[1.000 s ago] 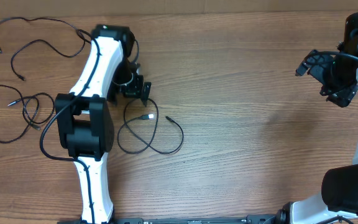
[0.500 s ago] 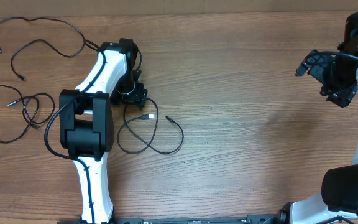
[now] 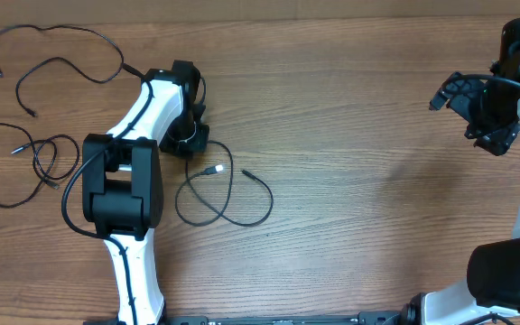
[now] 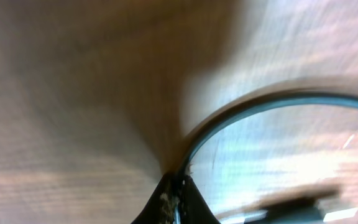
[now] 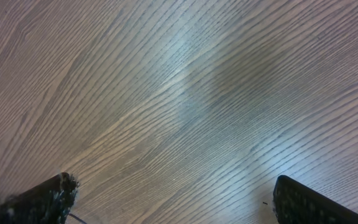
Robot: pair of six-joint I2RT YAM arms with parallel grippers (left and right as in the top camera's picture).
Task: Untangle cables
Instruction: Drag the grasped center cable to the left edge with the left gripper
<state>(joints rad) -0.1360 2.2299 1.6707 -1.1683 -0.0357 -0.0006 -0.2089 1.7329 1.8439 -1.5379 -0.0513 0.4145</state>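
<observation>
"Pinching the thin black looped cable (image 3: 177,197) at its upper-left bend: is that what the left gripper (image 3: 190,137) does?"

"So the left wrist view suggests. The fingertips (image 4: 166,200) meet at the bottom of the picture, clenched, and the cable (image 4: 278,99) arcs out from between them across the brown wood-grain table (image 3: 359,135)."

"Why grip it there and not at the small connector plug (image 3: 210,170)?"

"Probably because the bend lies nearest the arm. A pull from that point would likely open the loop, which crosses over itself near its lower edge. The plug sits inside the loop, and the other end lies just to its right."

"And the other thin black cords (image 3: 52,27)?"

"They lie at the table's left end, well apart from the loop, so this cable looks already freed from them."

"The right gripper (image 3: 466,108)?"

"It hangs near the table's right edge, far from every cable. Its wrist view shows the fingers (image 5: 55,196) spread wide over bare wood with nothing between them, seemingly parked out of the way."

"Any risk?"

"A cord this thin may slip through the pinch."
</observation>
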